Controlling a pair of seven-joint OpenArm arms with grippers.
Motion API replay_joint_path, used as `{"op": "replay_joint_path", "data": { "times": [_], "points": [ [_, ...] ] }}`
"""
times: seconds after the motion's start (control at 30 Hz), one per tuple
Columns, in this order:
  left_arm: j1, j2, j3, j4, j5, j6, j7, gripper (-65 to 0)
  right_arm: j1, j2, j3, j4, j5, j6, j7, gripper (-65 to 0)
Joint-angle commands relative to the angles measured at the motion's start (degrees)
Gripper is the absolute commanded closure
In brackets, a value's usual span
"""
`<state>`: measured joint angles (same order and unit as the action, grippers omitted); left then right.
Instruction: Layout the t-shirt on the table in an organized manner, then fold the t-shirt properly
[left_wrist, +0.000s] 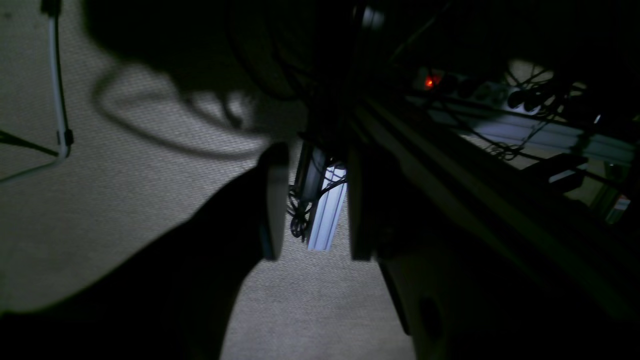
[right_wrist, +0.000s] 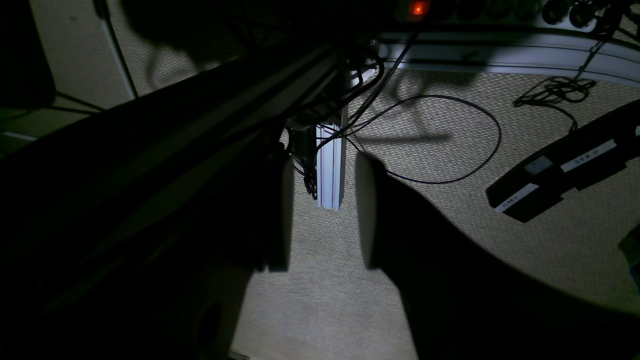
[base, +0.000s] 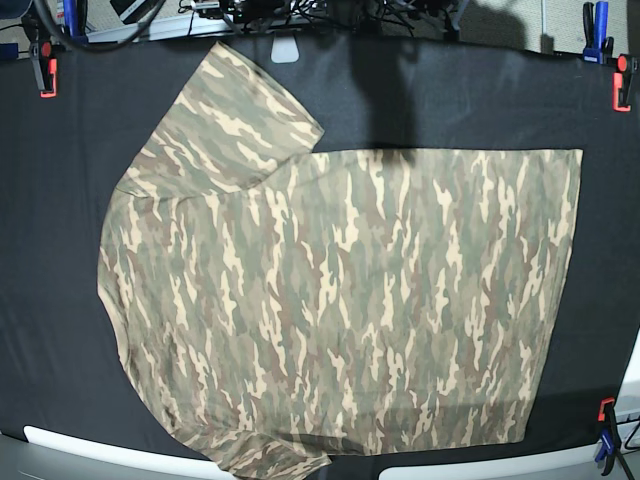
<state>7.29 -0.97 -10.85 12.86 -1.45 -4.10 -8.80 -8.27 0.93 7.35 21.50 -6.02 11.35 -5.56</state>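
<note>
The table (base: 40, 250), draped in black cloth, was seen bearing the t-shirt (base: 340, 300), spread flat. The left gripper (left_wrist: 315, 200) and right gripper (right_wrist: 322, 215) were found spread, pinching nothing, over pale carpet; neither table nor t-shirt was visible beneath them.

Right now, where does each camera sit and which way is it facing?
Left wrist: on the left arm, off the table, facing floor and frame; left gripper open.
Right wrist: likewise; right gripper open, same aluminium post between the fingers.
Base: overhead, looking down on the t-shirt spread on the table; no arms visible.
</note>
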Motion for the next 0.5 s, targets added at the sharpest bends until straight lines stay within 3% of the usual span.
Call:
{"op": "replay_joint_path", "data": {
  "times": [0.0,0.13,0.27,0.47],
  "points": [
    [0.35,-0.02,0.04,0.24,-0.02,-0.15,-0.26,-19.0,0.00,0.04,0.07,0.48,0.00,0.17,0.39,-20.7],
    [0.48,-0.02,0.04,0.24,0.28,-0.17,0.20,-19.0,-0.13,0.02,0.07,0.48,-0.02,0.17,0.39,-20.6],
    [0.48,-0.02,0.04,0.24,4.66,-0.15,1.09,-18.9,-0.13,0.02,0.07,0.48,-0.02,0.17,0.37,-20.6],
    [0.48,-0.02,0.04,0.24,4.46,-0.15,1.90,-18.9,-0.13,0.04,0.07,0.48,0.00,0.22,0.37,-20.6]
  ]
}}
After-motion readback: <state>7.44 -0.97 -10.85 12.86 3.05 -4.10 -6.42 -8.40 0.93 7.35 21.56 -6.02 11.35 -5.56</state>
